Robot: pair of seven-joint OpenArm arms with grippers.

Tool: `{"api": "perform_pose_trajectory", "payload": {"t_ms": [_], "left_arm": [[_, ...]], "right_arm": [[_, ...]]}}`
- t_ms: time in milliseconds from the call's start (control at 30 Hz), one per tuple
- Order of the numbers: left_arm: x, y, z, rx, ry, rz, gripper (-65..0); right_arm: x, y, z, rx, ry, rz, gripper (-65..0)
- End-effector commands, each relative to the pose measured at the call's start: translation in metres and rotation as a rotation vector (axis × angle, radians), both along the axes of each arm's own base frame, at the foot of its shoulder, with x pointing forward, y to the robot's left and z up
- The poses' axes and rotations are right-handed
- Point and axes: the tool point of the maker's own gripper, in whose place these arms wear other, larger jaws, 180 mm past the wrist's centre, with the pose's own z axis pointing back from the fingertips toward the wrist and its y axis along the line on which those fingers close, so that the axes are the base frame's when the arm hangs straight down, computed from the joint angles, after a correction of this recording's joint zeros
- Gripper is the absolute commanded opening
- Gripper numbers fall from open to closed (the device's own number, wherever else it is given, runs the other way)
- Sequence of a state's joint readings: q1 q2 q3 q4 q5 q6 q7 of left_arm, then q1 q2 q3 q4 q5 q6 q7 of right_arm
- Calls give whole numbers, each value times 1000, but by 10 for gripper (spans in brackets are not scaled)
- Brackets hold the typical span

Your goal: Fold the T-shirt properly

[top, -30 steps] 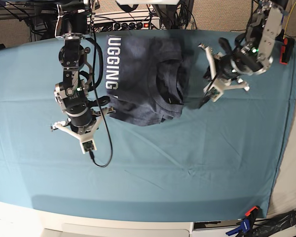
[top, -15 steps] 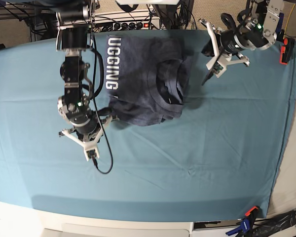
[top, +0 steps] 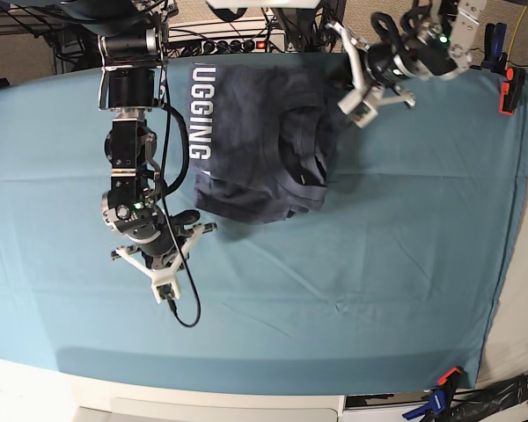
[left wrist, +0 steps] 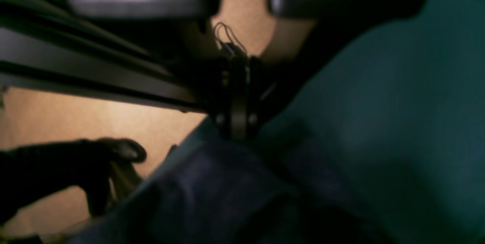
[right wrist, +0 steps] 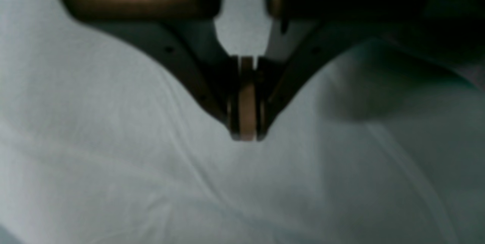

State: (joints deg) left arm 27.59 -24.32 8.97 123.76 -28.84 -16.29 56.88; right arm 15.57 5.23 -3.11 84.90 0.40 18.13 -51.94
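T-shirt (top: 260, 145) lies folded at the worktop (top: 352, 281) far edge, 12 o'clock; lettering partly cut off by a fold. Open cloth spans 3 to 9 o'clock. Both wrist views blurred. Left gripper (top: 345, 83) and right gripper (top: 204, 227): jaws together, empty.

My base camera looks steeply down over the whole tabletop (top: 352, 290). My left wrist camera rides close behind my left pincer (left wrist: 237, 130), facing the T-shirt's (left wrist: 212, 194) edge; both share that. My right wrist camera hovers close over cloth at 8 o'clock.
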Motion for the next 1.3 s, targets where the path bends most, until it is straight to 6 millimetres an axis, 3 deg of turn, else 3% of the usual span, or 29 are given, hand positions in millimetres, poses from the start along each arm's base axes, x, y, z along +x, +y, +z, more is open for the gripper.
{"api": "perform_pose_trajectory", "payload": {"t_ms": [0, 167, 500, 767, 1000, 1267], "left_arm": [[0, -8, 7, -26, -28, -19, -650], [-6, -33, 8, -38, -51, -86, -650], [13, -39, 13, -33, -109, -91, -650], [15, -30, -14, 19, -58, -96, -650], [26, -21, -19, 71, -75, -96, -650], [24, 10, -30, 183, -66, -117, -650]], "right_arm": [[11, 2, 13, 13, -42, 8, -650], [3, 11, -12, 56, 38, 52, -650], [-1, 17, -17, 82, 68, 71, -650], [-4, 24, -18, 99, 80, 109, -650], [-6, 23, -20, 93, 95, 107, -650], [-6, 23, -20, 92, 97, 107, -650]]}}
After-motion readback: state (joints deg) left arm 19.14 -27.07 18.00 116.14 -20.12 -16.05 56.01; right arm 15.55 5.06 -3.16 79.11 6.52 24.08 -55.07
